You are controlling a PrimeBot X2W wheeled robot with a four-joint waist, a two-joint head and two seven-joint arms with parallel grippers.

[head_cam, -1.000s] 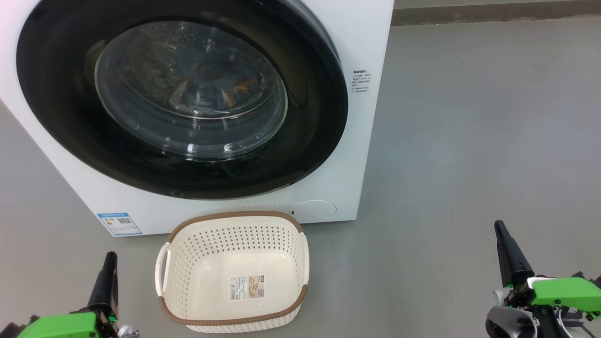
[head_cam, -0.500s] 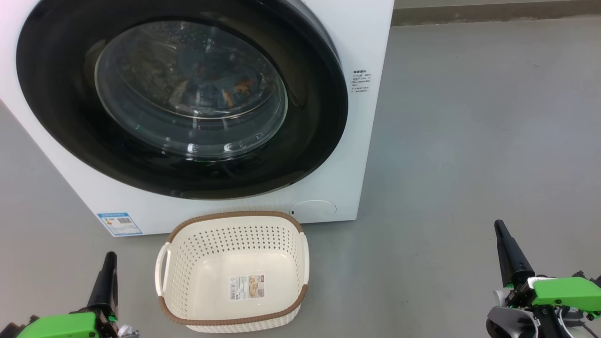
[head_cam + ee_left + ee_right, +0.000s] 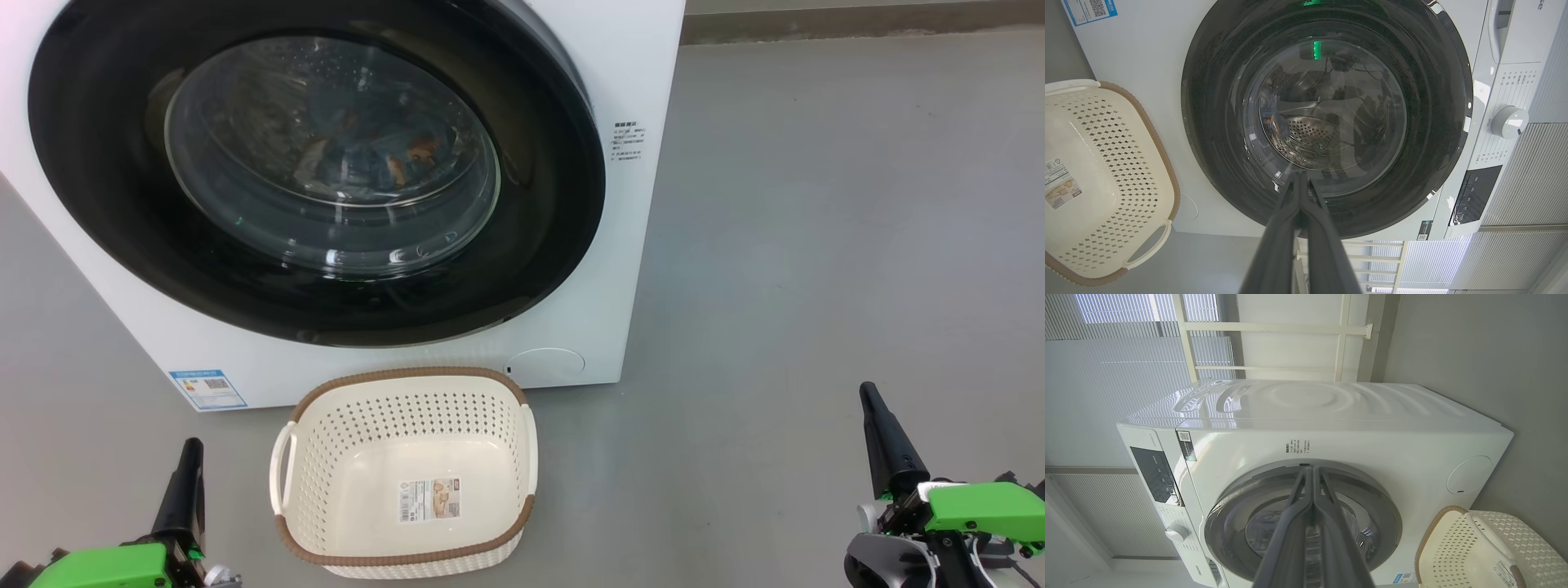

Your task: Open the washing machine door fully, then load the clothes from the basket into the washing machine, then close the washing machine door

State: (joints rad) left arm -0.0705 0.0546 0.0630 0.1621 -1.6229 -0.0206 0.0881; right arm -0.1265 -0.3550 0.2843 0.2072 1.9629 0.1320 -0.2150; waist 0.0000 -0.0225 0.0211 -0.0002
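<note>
Head view: nothing has moved since a second ago. The washing machine door (image 3: 318, 269) sits closed, clothes (image 3: 392, 159) seen through it; the empty basket (image 3: 404, 384) lies before it, long axis crosswise, sticker (image 3: 429, 500) print unreadable. Left wrist view: left gripper (image 3: 1300, 174) pinched together, aimed at the door. Right wrist view: right gripper (image 3: 1312, 469) likewise.

Nothing here can be read letter for letter. A blue-edged label with a QR code (image 3: 207, 389) sits low at the left of the front of the white boxy front-loading washing machine (image 3: 645, 73), its print too small to read. A block of small black print (image 3: 629, 142) beside the door is also illegible. The cream-white perforated plastic basket (image 3: 408, 376) has a white-and-tan sticker (image 3: 430, 500) on its bottom. The left wrist view shows a triangle mark on it, but the wording is unreadable. A dark QR sticker (image 3: 1423, 230) sits by the control panel.
</note>
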